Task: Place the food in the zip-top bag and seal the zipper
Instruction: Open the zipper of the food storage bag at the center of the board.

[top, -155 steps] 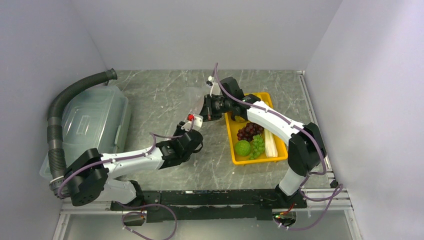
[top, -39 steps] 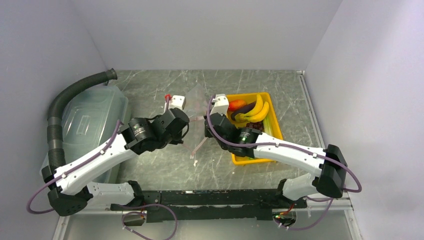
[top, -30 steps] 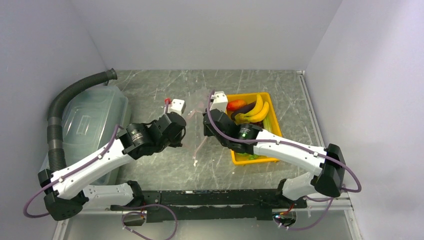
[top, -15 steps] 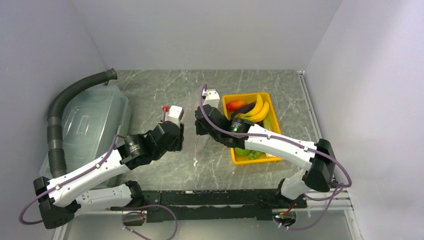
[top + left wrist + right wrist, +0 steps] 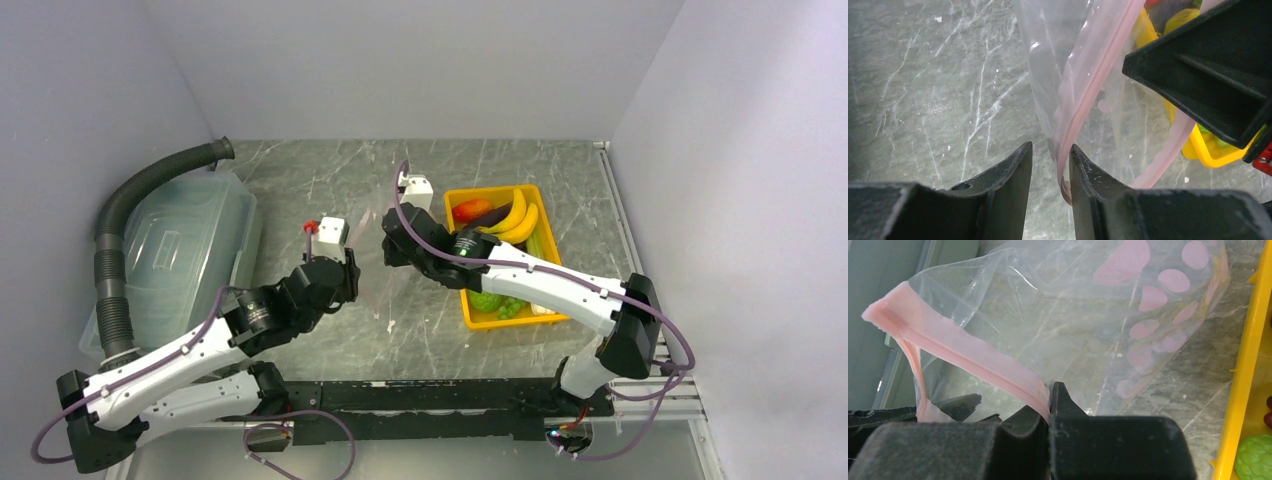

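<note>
The clear zip-top bag (image 5: 374, 287) hangs between my two grippers above the table, and its pink-spotted film fills the right wrist view (image 5: 1088, 330). My right gripper (image 5: 1050, 390) is shut on the pink zipper (image 5: 963, 347) at the bag's mouth. My left gripper (image 5: 1050, 150) is open, with the zipper strip (image 5: 1093, 85) running down between its jaws, against the right finger (image 5: 1083, 170). The food lies in the yellow tray (image 5: 545, 205): bananas (image 5: 515, 220), an eggplant (image 5: 493, 218), a red-orange fruit (image 5: 472, 210) and a green round fruit (image 5: 487, 300). The bag holds no food.
A large translucent lidded bin (image 5: 185, 250) with a grey corrugated hose (image 5: 115, 255) stands at the left. The right arm (image 5: 540, 285) crosses over the tray's near half. Walls close in the table at the back and both sides.
Both grippers have lifted the bag higher. The left arm has risen farther than the right arm.
</note>
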You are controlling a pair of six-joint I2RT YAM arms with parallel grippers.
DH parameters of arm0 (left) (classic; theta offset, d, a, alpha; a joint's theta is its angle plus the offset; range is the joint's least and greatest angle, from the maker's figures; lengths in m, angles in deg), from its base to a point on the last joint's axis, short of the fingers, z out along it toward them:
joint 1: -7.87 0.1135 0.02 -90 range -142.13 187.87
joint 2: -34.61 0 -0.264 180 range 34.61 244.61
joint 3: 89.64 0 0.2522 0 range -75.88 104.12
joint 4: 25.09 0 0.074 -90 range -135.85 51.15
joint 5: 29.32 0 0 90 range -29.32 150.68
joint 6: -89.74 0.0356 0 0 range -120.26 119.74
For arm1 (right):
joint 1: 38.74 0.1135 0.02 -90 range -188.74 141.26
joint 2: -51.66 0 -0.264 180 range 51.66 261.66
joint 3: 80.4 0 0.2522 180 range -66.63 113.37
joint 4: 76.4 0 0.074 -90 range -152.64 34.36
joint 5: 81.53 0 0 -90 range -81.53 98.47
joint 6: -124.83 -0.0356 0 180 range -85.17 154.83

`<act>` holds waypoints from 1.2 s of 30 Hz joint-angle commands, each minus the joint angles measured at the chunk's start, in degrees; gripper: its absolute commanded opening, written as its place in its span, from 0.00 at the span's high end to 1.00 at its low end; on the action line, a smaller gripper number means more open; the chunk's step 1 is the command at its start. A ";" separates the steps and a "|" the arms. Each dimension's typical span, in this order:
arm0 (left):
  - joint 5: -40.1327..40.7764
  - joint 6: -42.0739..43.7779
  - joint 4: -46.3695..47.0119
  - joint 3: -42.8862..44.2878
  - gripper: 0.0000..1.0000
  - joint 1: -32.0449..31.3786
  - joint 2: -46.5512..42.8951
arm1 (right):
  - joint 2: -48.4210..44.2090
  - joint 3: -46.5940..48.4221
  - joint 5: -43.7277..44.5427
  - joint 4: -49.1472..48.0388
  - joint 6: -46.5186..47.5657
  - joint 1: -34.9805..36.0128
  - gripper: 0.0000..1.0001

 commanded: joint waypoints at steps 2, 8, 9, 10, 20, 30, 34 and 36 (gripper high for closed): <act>4.92 1.29 5.17 -1.05 0.62 -0.14 -2.48 | 0.61 3.03 -0.40 0.08 -1.02 -0.24 1.00; 6.30 3.05 7.88 -1.70 0.64 -0.17 -3.84 | 1.46 4.22 -1.30 0.03 -0.78 -0.32 1.00; 6.26 3.66 8.50 -1.62 0.65 -0.14 -3.74 | 1.44 4.27 -1.49 -0.08 -0.70 -0.25 1.00; 6.20 4.34 9.17 -1.61 0.65 -0.14 -3.65 | 1.40 4.28 -1.73 -0.46 -0.69 -0.30 1.00; 5.86 5.68 10.50 -1.27 0.70 -0.14 -1.86 | 1.11 6.43 -3.22 -0.82 -0.51 -0.28 1.00; 7.08 6.07 9.21 -1.18 0.95 -0.15 -4.54 | 1.65 5.93 -3.23 -0.75 -0.43 -0.27 1.00; 8.97 6.50 5.69 1.90 1.00 -0.14 -4.77 | 1.76 5.30 -2.03 0.43 0.04 -0.36 1.00; 10.82 6.58 2.84 4.10 1.00 -0.14 -4.63 | 1.60 5.11 -1.65 1.19 0.54 -0.59 1.00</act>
